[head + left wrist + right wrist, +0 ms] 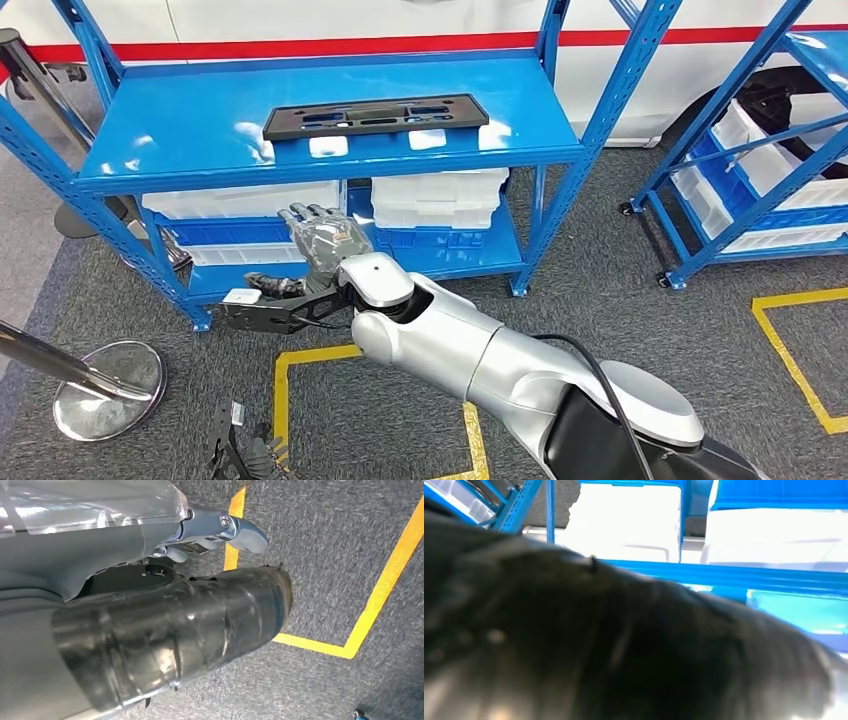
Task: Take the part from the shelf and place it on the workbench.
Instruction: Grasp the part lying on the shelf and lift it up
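Note:
The part [376,116] is a long flat black plastic panel with several cut-outs. It lies on the top board of the blue shelf [200,130], towards the middle. My right hand [322,238] is raised in front of the shelf's lower level, below the part and a little to its left. Its fingers point upward, spread, and hold nothing. In the right wrist view that hand [614,655] is a dark blur before the shelf's blue beam [734,575]. My left hand [150,630] hangs low over the grey carpet with nothing in it; its fingers [235,530] lie loosely extended.
White bins [436,200] are stacked on the shelf's lower level. A second blue rack [760,170] with white bins stands on wheels at the right. A chrome stand base [105,388] sits on the floor at the left. Yellow tape lines [300,356] mark the carpet.

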Tool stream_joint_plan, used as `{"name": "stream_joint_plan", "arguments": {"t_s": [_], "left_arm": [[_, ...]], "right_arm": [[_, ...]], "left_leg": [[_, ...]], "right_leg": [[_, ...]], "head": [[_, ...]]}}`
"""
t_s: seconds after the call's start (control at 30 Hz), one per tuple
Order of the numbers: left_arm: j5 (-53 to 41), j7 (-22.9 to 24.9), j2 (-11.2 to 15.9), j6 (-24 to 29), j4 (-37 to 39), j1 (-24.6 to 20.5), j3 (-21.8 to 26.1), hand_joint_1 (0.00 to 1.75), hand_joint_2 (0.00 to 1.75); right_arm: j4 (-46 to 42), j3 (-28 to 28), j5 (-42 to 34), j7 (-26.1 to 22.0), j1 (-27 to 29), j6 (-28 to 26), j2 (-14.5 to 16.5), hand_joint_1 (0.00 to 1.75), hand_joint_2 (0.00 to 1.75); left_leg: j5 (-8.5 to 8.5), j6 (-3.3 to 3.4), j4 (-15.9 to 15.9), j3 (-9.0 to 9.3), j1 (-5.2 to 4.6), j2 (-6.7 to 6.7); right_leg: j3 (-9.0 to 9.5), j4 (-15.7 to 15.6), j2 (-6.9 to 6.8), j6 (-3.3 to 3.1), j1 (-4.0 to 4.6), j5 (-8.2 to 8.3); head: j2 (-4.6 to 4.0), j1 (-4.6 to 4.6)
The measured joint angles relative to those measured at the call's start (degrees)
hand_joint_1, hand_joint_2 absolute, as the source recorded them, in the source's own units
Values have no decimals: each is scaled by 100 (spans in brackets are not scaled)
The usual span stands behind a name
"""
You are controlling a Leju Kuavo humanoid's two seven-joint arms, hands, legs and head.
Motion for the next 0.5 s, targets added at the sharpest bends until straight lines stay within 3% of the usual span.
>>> {"name": "stream_joint_plan", "arguments": {"t_s": [0.03,0.1,0.13,0.23,0.33,0.37,0.43,0.47,0.5], "left_arm": [[-5,0,2,1,0,2,-1,0,0],[-13,0,-5,2,0,1,-3,0,0],[-15,0,-9,4,0,-5,-3,0,0],[-8,8,-22,31,1,-20,-7,0,0],[-1,20,-19,63,2,-22,-8,0,0],[1,22,-13,66,2,-27,-8,0,0],[5,31,0,67,3,-26,-8,0,0],[7,34,9,67,3,-18,-8,0,0],[9,37,17,67,4,-7,-8,0,0]], "right_arm": [[8,0,1,1,2,-2,-3,0,0],[19,0,4,0,-7,-8,-4,0,0],[24,0,7,-2,-15,-11,-4,0,0],[46,0,16,-13,-27,-17,-4,0,0],[76,-2,28,-10,-40,-23,-3,0,0],[94,-3,38,-4,-49,-29,-2,0,0],[163,-5,65,31,-60,-45,-4,0,0],[212,-10,78,59,-60,-59,-8,0,0],[265,-20,87,88,-63,-73,-18,0,0]], "left_leg": [[-21,2,-1,36,-11,-6],[-69,-2,-14,125,-30,-14],[-84,-16,-28,156,-32,-16],[-85,-99,-95,190,-14,-5],[-179,-169,-24,187,-25,27],[-296,-180,200,87,-30,30],[-578,-204,911,-285,-32,29],[-646,-220,1208,-467,-31,29],[-609,-234,1328,-568,-29,30]], "right_leg": [[25,-169,1,-32,9,203],[300,-892,1,-149,51,688],[429,-1205,-3,-212,82,828],[582,-1564,-9,-329,154,837],[790,-1843,-7,-341,84,893],[862,-1916,-11,-334,60,909],[920,-1937,-15,-331,65,884],[938,-1927,-12,-327,64,860],[955,-1910,-8,-319,62,830]], "head": [[0,1],[0,-4],[0,-4],[0,0],[1,-1],[1,-4],[1,-8],[0,-8],[0,-7]]}}
